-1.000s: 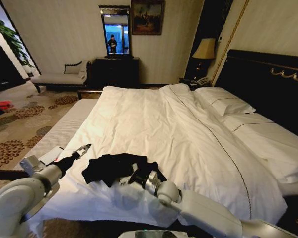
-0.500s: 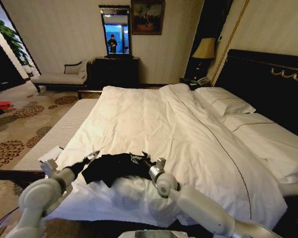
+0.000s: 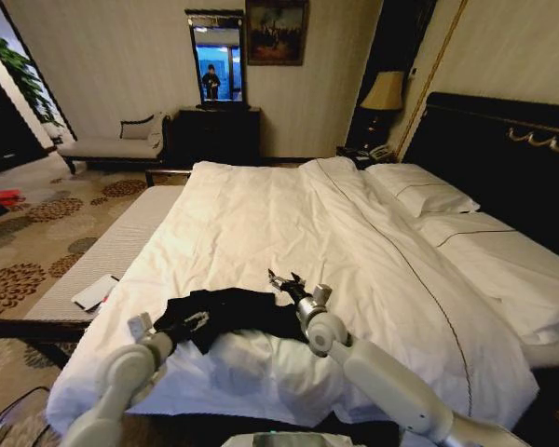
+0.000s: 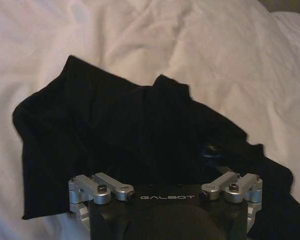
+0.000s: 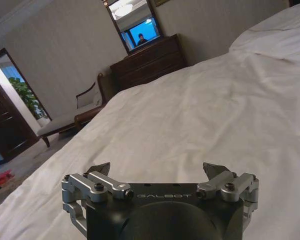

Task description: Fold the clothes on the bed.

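2 grippers have shifted within 1 s: the left gripper [image 3: 194, 322] has advanced from beside the crumpled black soft-fabric T-shirt [image 3: 225, 311] to directly over it, while the right gripper [image 3: 285, 280] has moved clear of its far edge. The shirt lies unfolded near the foot of the large white-duveted bed [image 3: 289, 223]. Right fingers are apart, holding nothing; the left's are apart too.

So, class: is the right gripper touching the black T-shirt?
Apart. In the right wrist view the right gripper has open fingers over bare white duvet, with no black fabric between them. In the head view it sits raised beside the T-shirt.
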{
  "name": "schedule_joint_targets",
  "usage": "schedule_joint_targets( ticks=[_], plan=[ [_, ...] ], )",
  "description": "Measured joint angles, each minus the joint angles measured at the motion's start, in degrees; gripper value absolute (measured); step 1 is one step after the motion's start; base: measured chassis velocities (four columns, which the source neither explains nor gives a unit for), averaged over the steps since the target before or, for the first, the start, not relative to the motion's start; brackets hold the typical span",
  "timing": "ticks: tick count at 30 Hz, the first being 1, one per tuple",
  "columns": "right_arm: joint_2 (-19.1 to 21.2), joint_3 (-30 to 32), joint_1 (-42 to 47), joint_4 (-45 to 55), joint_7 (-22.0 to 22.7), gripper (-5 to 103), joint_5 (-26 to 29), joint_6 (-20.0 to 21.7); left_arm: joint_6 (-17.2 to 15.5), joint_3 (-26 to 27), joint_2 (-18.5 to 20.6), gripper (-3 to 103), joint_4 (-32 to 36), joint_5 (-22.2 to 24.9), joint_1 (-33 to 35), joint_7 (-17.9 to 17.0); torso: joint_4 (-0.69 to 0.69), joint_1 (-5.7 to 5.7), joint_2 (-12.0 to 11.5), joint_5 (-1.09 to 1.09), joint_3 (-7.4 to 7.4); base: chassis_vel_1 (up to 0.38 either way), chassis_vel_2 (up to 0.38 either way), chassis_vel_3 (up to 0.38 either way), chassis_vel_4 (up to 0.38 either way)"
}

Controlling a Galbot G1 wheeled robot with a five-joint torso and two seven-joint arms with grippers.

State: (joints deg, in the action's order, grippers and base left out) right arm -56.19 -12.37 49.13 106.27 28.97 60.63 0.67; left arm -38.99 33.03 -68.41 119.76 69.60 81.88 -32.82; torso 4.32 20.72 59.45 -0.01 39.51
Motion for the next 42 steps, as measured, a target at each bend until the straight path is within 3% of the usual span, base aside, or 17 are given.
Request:
schedule_joint_targets(
  ticks=[5,14,21,24,29,32,42],
  plan=[
    [1.35,1.57,1.93,0.92,0.0,100,-0.29,0.0,1.61,3.36,-0.45,100,-3.8,-2.19,-1.29,2.53,0.02,0.0,0.0,0.0,0.0,0.0,0.0,0.0,0.0],
    [1.24,0.97,2.43,0.96,-0.19,100,-0.89,0.1,2.57,13.77,4.86,100,-6.24,2.75,-1.12,3.31,-0.01,0.0,0.0,0.01,0.0,0.0,0.0,0.0,0.0],
    [0.74,-0.38,1.47,0.26,-0.29,100,-0.96,0.29,2.56,16.7,6.08,100,-6.17,4.87,-2.11,3.3,0.0,0.0,0.0,-0.01,0.0,0.0,0.0,0.0,0.0],
    [0.78,-0.45,1.15,-0.18,-0.38,100,-0.96,0.32,2.46,17.87,6.4,100,-2.15,7.22,-2.33,2.63,0.0,0.0,0.0,0.0,0.0,0.0,0.0,0.0,0.0],
    [1.0,-0.44,1.07,-0.89,-0.45,100,-0.97,0.33,2.39,17.17,6.34,100,5.32,10.19,-3.05,1.84,0.01,0.0,0.0,0.03,0.0,0.0,0.0,0.0,0.0],
    [0.97,-0.59,1.15,-1.29,-0.45,100,-1.09,0.32,2.43,13.86,5.0,100,8.43,10.41,-4.14,1.25,0.02,0.0,0.0,0.03,0.0,0.0,0.0,0.0,0.0],
    [0.78,-0.88,1.29,-1.26,-0.43,100,-1.25,0.37,1.71,6.52,2.26,100,1.48,3.39,-2.75,0.03,-0.01,0.0,0.0,0.0,0.0,0.0,0.0,0.0,0.0]
  ],
)
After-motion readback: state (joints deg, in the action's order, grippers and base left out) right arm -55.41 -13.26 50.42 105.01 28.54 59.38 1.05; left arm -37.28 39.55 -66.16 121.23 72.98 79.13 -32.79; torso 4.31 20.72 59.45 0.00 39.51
